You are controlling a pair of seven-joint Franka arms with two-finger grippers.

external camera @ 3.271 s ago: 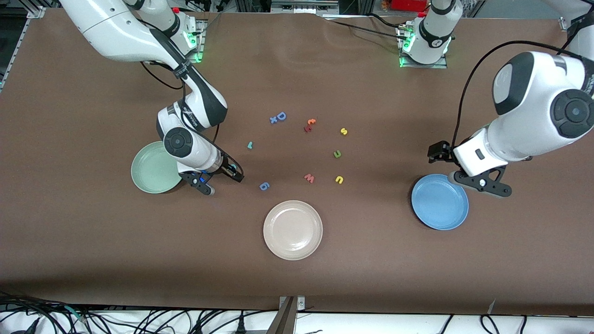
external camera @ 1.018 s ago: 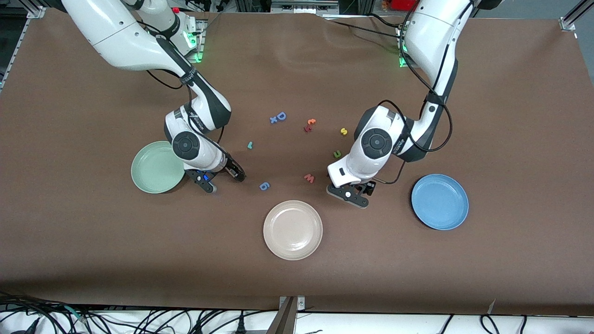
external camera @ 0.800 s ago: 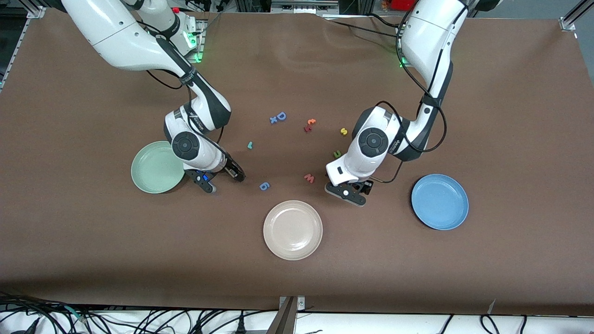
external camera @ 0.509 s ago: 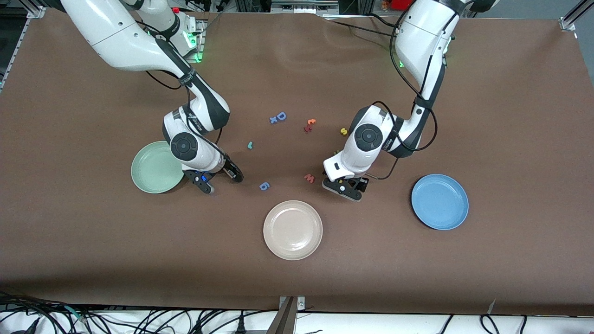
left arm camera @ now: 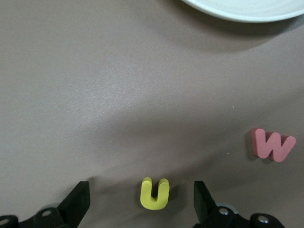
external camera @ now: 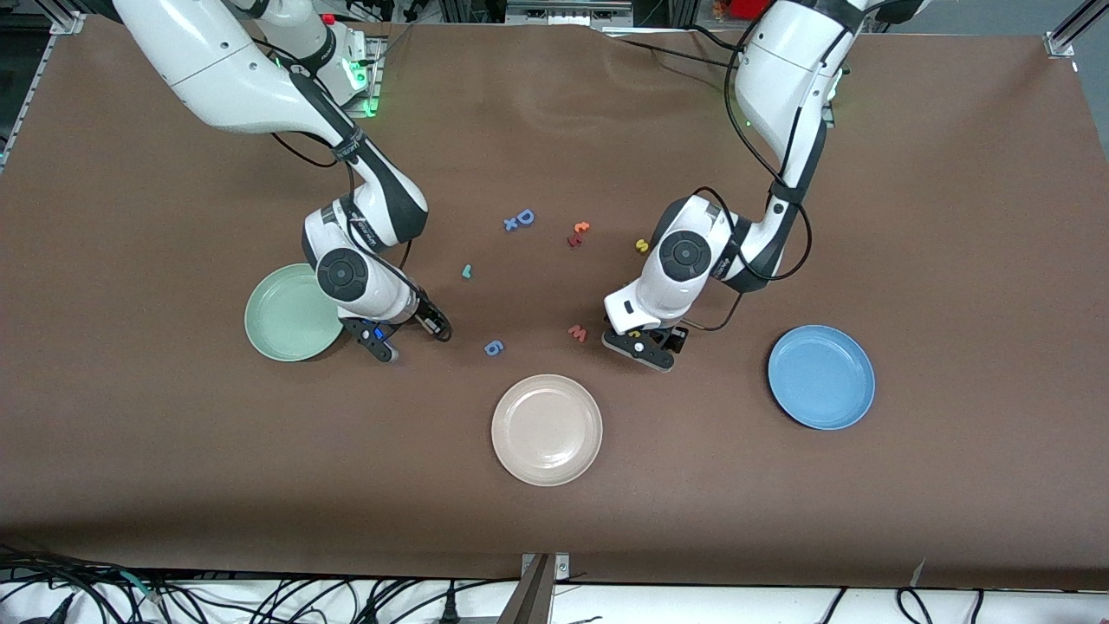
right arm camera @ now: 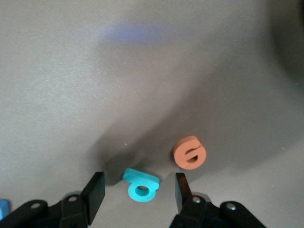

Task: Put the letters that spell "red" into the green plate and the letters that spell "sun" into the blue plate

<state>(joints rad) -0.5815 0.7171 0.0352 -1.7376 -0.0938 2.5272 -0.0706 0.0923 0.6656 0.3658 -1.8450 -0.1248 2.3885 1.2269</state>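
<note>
Straddling the yellow u [left arm camera: 155,193] on the table near the pink w [left arm camera: 272,145], the left tool [left arm camera: 141,202] is spread — the right tool [right arm camera: 137,194] brackets the teal d [right arm camera: 141,185] beside the green plate [external camera: 282,334]. Light, squashy foam; pinch across flat sides.

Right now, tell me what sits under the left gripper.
Between the open fingers of the left gripper lies the yellow u, flat on the table, not yet gripped. The pink w lies beside it. In the front view the gripper partly hides the u.
</note>
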